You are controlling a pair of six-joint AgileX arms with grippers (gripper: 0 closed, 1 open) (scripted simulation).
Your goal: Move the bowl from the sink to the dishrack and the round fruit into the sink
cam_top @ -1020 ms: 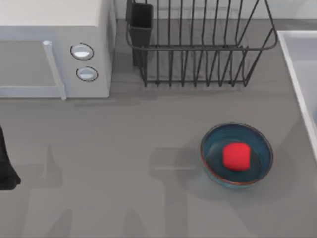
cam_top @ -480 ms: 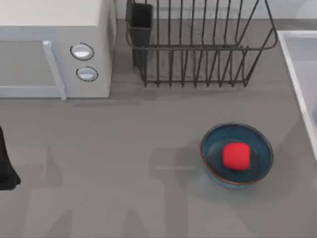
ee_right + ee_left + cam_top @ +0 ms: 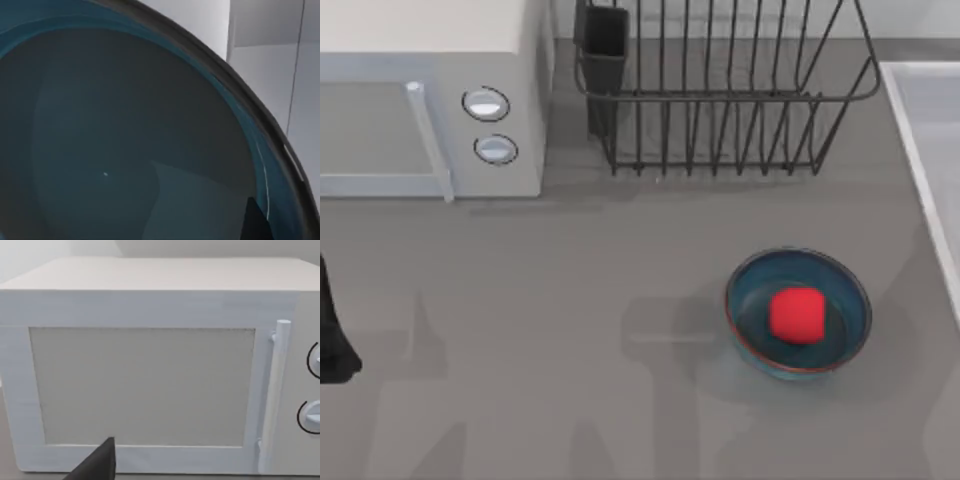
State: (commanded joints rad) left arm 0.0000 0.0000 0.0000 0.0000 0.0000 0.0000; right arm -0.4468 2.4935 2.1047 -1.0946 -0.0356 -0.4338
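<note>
**Operator:** Bowl (image 3: 125, 130) first: where is it sitting for me?

**Spotter:** It is hanging right under your right pincer (image 3: 256, 220), so close that its teal inside is spreading across the right wrist view. The pale wall of the sink (image 3: 265, 85) is rising just beyond its rim. I cannot tell how far that pincer is open, but it is holding the bowl.

**Operator:** And the round fruit (image 3: 796, 314)?

**Spotter:** It is resting inside the second bowl (image 3: 750, 310) out on the bench (image 3: 570, 330), well away from your right pincer.

**Operator:** How should I be holding the rim?

**Spotter:** I judge you already have the bowl by its rim and are carrying it out of the sink. Keep straddling the rim, one side inside and one outside, and gripping squarely, since the glaze looks slippery. Be lifting straight up until you are clearing the sink wall, then swinging toward the dishrack (image 3: 720, 97).

**Operator:** And my left arm?

**Spotter:** Your left pincer (image 3: 97, 465) is idling, facing the microwave (image 3: 150, 380), far from all this. I cannot tell its opening either.
</note>
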